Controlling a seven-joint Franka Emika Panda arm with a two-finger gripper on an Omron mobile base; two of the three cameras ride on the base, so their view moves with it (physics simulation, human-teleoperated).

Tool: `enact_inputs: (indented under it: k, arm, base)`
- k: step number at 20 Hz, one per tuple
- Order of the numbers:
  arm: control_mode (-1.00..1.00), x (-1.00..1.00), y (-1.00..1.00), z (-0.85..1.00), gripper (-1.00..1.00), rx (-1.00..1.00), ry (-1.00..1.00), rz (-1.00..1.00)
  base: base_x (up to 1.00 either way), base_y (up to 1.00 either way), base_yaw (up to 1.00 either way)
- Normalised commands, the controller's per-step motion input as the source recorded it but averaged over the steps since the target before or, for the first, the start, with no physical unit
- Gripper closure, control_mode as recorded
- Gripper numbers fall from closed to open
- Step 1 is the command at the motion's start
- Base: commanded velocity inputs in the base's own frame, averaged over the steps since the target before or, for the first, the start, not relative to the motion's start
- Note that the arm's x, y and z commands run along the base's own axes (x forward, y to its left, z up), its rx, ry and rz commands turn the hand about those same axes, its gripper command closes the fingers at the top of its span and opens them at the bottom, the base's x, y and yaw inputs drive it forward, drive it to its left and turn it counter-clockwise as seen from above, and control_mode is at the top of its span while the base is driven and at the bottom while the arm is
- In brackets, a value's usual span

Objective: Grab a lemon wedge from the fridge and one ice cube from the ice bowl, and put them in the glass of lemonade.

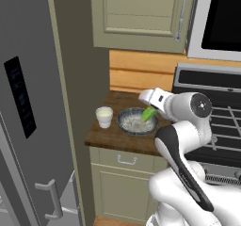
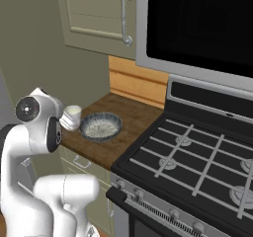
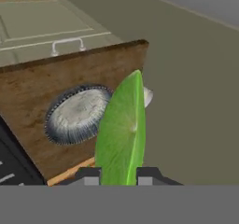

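My gripper [image 1: 149, 112] is shut on the lemon wedge [image 1: 148, 114], a small yellow-green slice. It hangs just above the right rim of the ice bowl [image 1: 120, 121], a wide grey bowl with a whitish speckled inside. In the hand view the lemon wedge [image 3: 122, 134] stands upright between the fingertips [image 3: 88, 175], with the ice bowl [image 3: 51, 125] behind it on the left. The glass of lemonade [image 1: 104, 117] stands left of the bowl on the wooden counter [image 1: 108, 138]; its edge [image 3: 147, 96] peeks from behind the wedge. The fridge [image 1: 28, 126] fills the left side.
A black stove [image 2: 197, 152] adjoins the counter on the right, with a microwave [image 2: 197, 23] above it. Olive-green cabinets [image 1: 141, 13] hang over the counter, and a drawer [image 1: 126, 160] sits below. From the right base camera, the glass [image 2: 73, 113] and bowl [image 2: 116, 125] sit near the arm's wrist.
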Motion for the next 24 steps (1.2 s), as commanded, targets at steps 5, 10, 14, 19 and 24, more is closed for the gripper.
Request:
enact_inputs:
  k: [5,10,14,19,24]
  arm:
    - [-1.00,0.03,0.00,0.00,1.00,-0.49,-0.09,0.31]
    - [-1.00,0.00,0.00,0.00,1.00,-0.58,0.00,0.23]
    - [-1.00,0.01,0.00,0.00,1.00,-0.46,-0.02,0.25]
    - [-1.00,0.15,0.00,0.00,1.00,-0.03,-0.05,0.25]
    - [-1.00,0.25,0.08,-0.10,1.00,0.00,-0.04,0.00]
  base:
    - [0.00,0.00,0.00]
    - [0.00,0.00,0.00]
    - [0.00,0.00,0.00]
    - [0.00,0.00,0.00]
    - [0.00,0.00,0.00]
